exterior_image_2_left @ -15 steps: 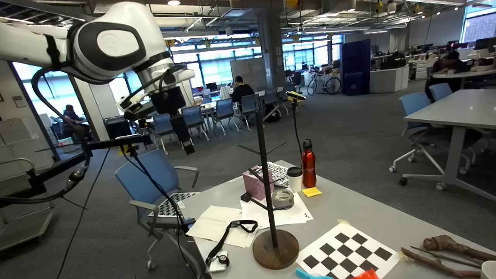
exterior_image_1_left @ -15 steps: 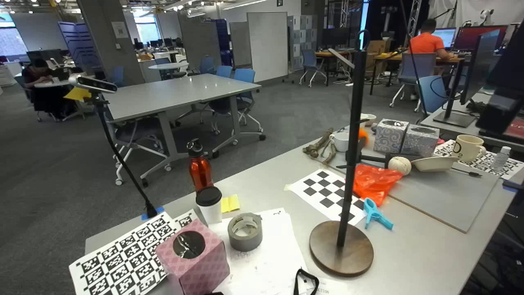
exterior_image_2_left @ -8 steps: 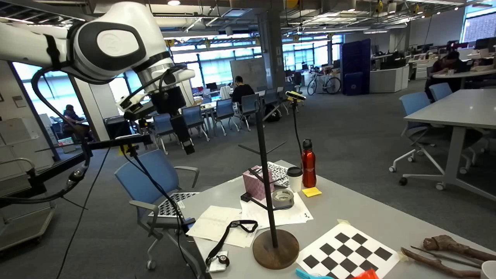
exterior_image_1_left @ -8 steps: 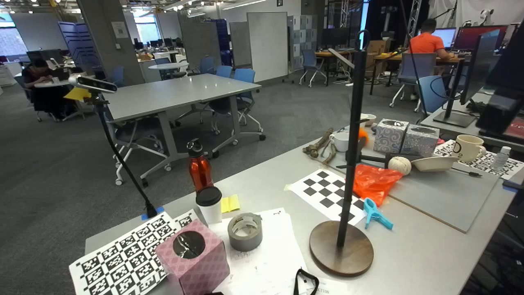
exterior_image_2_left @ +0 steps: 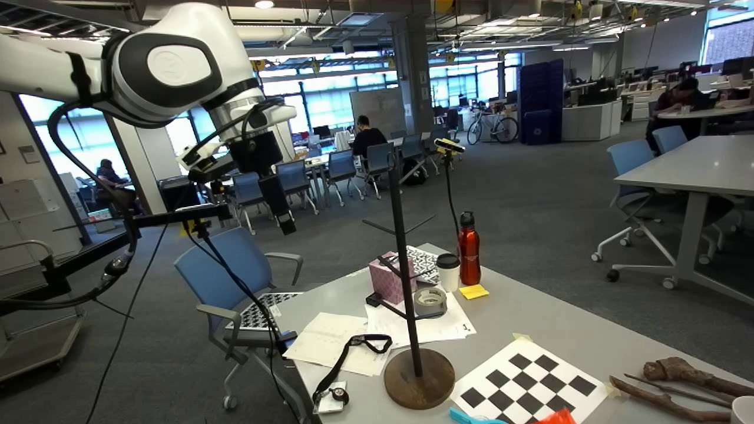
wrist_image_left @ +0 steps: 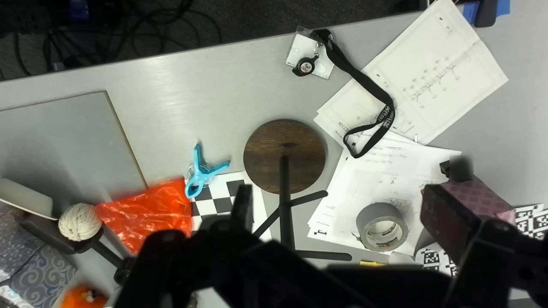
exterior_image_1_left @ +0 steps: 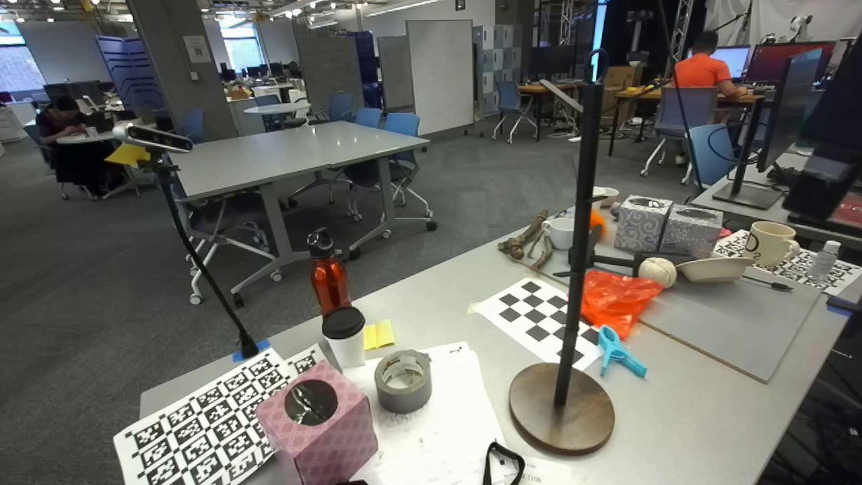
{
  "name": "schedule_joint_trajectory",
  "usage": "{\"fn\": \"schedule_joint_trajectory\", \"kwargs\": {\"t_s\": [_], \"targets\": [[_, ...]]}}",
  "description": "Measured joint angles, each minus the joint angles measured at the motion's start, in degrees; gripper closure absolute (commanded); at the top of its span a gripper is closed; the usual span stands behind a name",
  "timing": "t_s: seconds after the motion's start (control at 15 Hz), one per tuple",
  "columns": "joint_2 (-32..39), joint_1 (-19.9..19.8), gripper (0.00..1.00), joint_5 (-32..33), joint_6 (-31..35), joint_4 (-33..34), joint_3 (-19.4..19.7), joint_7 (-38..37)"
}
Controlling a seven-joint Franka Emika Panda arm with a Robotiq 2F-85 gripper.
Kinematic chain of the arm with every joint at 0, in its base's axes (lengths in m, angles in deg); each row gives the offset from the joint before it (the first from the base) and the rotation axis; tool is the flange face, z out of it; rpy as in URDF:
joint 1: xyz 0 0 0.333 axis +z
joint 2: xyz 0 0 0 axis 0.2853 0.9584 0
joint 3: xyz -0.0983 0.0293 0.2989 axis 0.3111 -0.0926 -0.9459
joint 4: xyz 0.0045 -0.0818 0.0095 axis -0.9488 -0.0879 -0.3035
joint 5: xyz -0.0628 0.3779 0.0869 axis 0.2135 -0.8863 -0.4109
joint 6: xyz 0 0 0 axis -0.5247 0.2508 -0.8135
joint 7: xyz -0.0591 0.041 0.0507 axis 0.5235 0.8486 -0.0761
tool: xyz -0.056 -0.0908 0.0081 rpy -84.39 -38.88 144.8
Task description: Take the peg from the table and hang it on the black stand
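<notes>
The teal-blue peg (exterior_image_1_left: 611, 346) lies on the pale-grey table (exterior_image_1_left: 680, 417) beside the stand's base, partly over the edge of the checkerboard sheet. It shows whole in the wrist view (wrist_image_left: 200, 174) and is cut off at the bottom edge of an exterior view (exterior_image_2_left: 471, 418). The black stand (exterior_image_1_left: 576, 269) stands upright on its round brown base, with thin side arms (exterior_image_2_left: 421, 224). My gripper (wrist_image_left: 338, 194) is wide open and empty. It is high above the table, well apart from peg and stand; in an exterior view (exterior_image_2_left: 286, 225) it hangs left of the pole.
An orange plastic bag (exterior_image_1_left: 616, 300) lies close to the peg. Duct tape (exterior_image_1_left: 403, 382), a pink tissue box (exterior_image_1_left: 323, 424), a lidded cup (exterior_image_1_left: 345, 340) and a red bottle (exterior_image_1_left: 330, 279) stand across the stand. A lanyard (wrist_image_left: 372, 85) and papers lie near the base.
</notes>
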Motion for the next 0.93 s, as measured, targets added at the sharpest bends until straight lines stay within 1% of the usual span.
{"fn": "schedule_joint_trajectory", "kwargs": {"t_s": [0.27, 0.53, 0.93], "targets": [[0.02, 0.06, 0.0, 0.0, -0.01, -0.09, 0.36, 0.04], [0.06, 0.07, 0.0, 0.0, -0.03, -0.86, 1.6, 0.56], [0.07, 0.06, 0.0, 0.0, 0.31, -4.49, 3.98, 1.01]]}}
